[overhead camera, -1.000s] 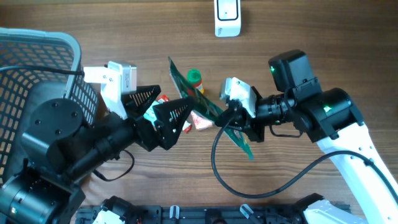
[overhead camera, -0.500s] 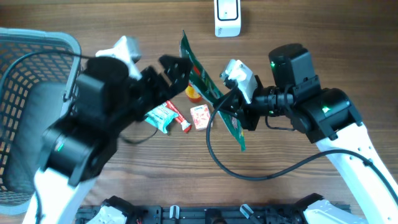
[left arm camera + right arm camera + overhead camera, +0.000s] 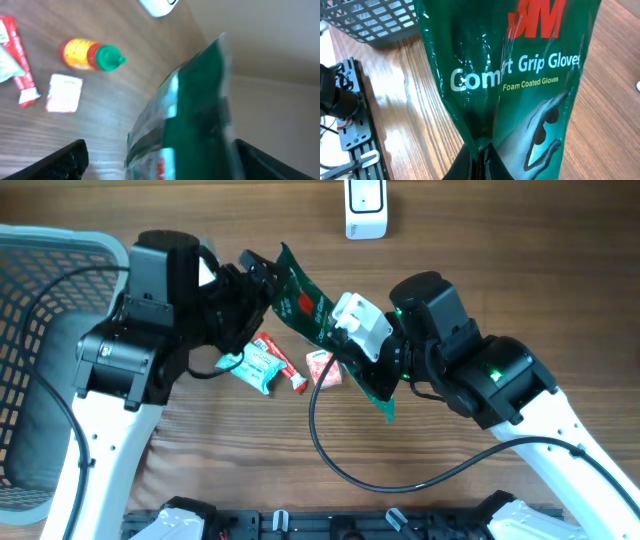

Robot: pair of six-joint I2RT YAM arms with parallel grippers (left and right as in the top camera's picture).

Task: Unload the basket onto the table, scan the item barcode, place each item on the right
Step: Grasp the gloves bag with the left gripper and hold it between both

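The tabletop (image 3: 500,260) carries a wire basket (image 3: 60,242) at your far left, but your concern is the green glove packet (image 3: 305,305), held up in the air over the middle, between the two arms.

It is a thin, glossy plastic bag with soft gloves inside, so expect it to be light, floppy and slippery. It should bend and crinkle rather than hold its shape, so grip it on a flat edge seam, not on the padded middle.

Its long axis runs diagonally in the overhead view, top end up-left and bottom end down-right. The printed front faces the right wrist camera. No barcode shows there, so it is probably on the back.

Your right claw (image 3: 481,152) is pressed together on the packet's bottom edge. Your left claw (image 3: 262,280) is spread wide around the top end, not yet gripping.

The white scanner (image 3: 365,210) stands at the far edge. A small bottle (image 3: 90,54) and some sachets (image 3: 255,365) lie beneath the packet.
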